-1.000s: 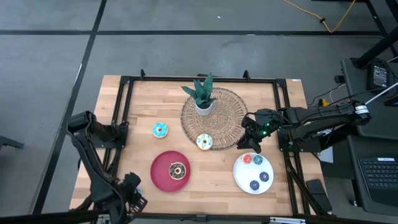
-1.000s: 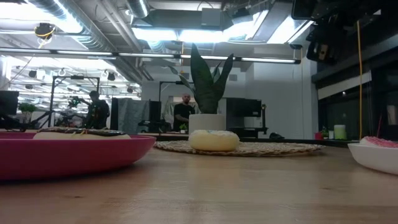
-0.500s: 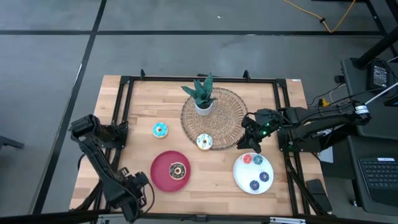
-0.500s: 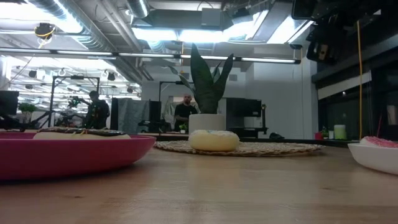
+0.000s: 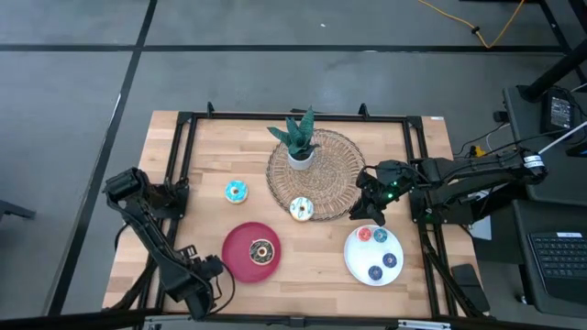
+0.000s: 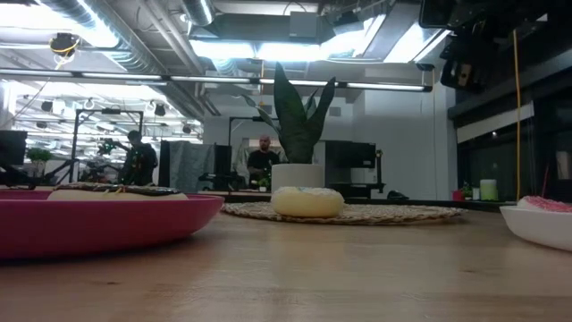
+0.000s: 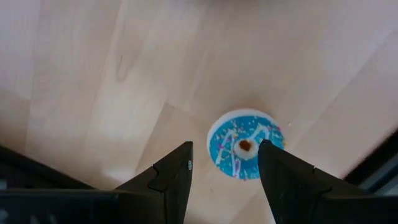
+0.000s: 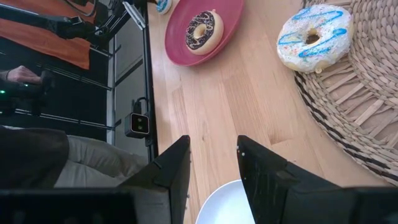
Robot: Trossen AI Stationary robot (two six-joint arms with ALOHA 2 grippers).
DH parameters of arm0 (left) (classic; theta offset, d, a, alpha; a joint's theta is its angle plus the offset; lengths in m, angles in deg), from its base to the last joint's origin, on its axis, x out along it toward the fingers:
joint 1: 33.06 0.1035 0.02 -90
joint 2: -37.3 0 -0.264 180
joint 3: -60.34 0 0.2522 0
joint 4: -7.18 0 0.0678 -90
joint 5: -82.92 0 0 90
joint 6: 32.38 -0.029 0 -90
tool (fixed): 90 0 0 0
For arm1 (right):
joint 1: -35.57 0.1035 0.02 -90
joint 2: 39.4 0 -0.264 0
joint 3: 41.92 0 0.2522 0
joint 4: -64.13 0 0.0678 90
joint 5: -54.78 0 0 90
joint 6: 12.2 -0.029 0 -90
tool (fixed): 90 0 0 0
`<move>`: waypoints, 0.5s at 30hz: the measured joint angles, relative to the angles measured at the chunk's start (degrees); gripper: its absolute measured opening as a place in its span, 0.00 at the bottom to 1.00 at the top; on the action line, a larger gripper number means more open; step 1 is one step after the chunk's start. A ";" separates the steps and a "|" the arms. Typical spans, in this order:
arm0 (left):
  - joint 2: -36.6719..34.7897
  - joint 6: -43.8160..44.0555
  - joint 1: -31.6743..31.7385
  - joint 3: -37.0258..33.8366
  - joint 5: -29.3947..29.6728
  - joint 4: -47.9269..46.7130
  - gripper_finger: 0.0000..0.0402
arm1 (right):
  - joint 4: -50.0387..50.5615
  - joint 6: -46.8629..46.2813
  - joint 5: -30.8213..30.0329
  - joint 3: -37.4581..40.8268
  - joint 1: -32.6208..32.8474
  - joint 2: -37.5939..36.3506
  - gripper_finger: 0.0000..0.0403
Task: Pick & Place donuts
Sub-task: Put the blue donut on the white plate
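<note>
Overhead, the counter [image 5: 303, 266] carries a blue donut [image 5: 236, 191] left of the wicker mat [image 5: 335, 174], a white donut [image 5: 301, 209] on the mat's near edge, and a brown donut [image 5: 262, 251] on the red plate [image 5: 237, 257]. Small donuts [image 5: 376, 249] lie on the white plate [image 5: 356, 259]. The left pincer [image 5: 197, 291] hangs low by the counter's near-left corner; the right pincer [image 5: 371, 206] hovers at the mat's right edge, just above the white plate.

From counter height, the red plate [image 6: 98, 224] with its brown donut [image 6: 112, 190] fills the left, the white donut [image 6: 307, 201] sits on the mat [image 6: 393, 213] before the plant [image 6: 298, 134], and the white plate [image 6: 541, 224] shows at right. People stand far behind.

Through the left wrist camera, the blue donut [image 7: 244, 152] lies flat on bare wood, framed between the left pincer's [image 7: 224, 180] spread, empty fingers [image 7: 174, 180]. I judge this the step in hand: descend straight, keep the ring centred between the pads, and close across its outer rim so it does not skid.

Through the right wrist camera, the right pincer [image 8: 212, 171] is parted and empty, looking at the white donut [image 8: 314, 37], the brown donut [image 8: 202, 30] on its plate, and the white plate's [image 8: 227, 202] rim.
</note>
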 joint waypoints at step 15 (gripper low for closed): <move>0.00 -0.03 -0.18 -4.29 -2.93 5.23 0.43 | 0.01 0.01 0.01 0.00 -0.02 0.02 0.33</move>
